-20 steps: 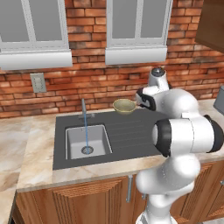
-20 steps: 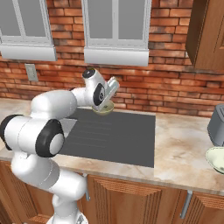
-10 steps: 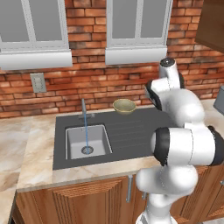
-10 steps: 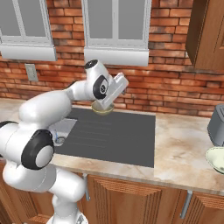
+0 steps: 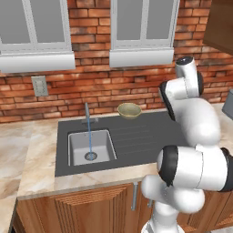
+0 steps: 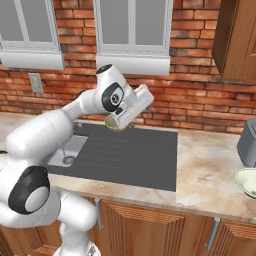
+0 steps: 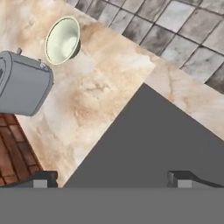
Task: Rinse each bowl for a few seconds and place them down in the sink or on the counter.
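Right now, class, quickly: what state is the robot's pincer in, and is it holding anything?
Pincer: open, fingertips wide apart, holding nothing; it hangs over the dark sink edge and the counter.

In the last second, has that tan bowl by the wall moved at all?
No. The tan bowl sits where it was, behind the sink's ribbed part, right of the faucet.

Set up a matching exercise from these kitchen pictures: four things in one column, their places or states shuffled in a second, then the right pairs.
Things:
1. olive-tan bowl
2. pale bowl
3. faucet
4. gripper

Places or states:
A. running water into the basin
B. on the counter beside a grey appliance
C. open, holding nothing
D. at the back of the sink's drainboard

Pairs: 1-D, 2-B, 3-A, 4-C
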You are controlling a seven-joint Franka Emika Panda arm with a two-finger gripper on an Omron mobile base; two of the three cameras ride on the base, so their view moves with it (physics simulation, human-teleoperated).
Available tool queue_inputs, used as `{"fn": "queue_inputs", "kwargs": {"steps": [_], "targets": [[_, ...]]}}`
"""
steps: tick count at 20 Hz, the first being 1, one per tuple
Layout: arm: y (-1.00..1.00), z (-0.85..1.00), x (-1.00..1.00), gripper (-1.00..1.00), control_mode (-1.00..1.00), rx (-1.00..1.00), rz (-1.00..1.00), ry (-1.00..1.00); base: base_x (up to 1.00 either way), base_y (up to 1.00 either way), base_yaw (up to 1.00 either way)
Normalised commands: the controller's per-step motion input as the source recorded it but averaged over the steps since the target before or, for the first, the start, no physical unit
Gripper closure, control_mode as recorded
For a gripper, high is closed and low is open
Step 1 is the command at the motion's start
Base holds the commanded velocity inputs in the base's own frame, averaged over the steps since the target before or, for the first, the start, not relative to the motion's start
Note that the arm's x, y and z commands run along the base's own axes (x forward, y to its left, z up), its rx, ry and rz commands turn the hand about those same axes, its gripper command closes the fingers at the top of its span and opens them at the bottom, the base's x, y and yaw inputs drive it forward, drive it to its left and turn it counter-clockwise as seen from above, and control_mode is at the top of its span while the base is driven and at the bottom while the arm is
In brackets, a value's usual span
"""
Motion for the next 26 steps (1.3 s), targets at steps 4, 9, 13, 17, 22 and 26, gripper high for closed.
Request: {"fn": "queue_inputs", "kwargs": {"steps": [4,9,13,17,22,26], "targets": [[-0.19,-0.12,-0.84,-1.0,-1.0,0.02,-0.19,-0.07,0.0,0.0,0.0],[-0.2,-0.05,-0.72,-1.0,-1.0,0.05,-0.19,-0.09,0.0,0.0,0.0],[-0.32,0.0,-0.66,-1.0,-1.0,0.06,-0.18,-0.07,0.0,0.0,0.0],[-0.46,0.0,-0.53,-1.0,-1.0,0.06,-0.18,-0.05,0.0,0.0,0.0],[-0.48,0.0,-0.37,-1.0,-1.0,0.08,-0.21,0.01,0.0,0.0,0.0],[-0.48,0.0,-0.26,-1.0,-1.0,0.09,-0.23,0.04,0.0,0.0,0.0]]}}
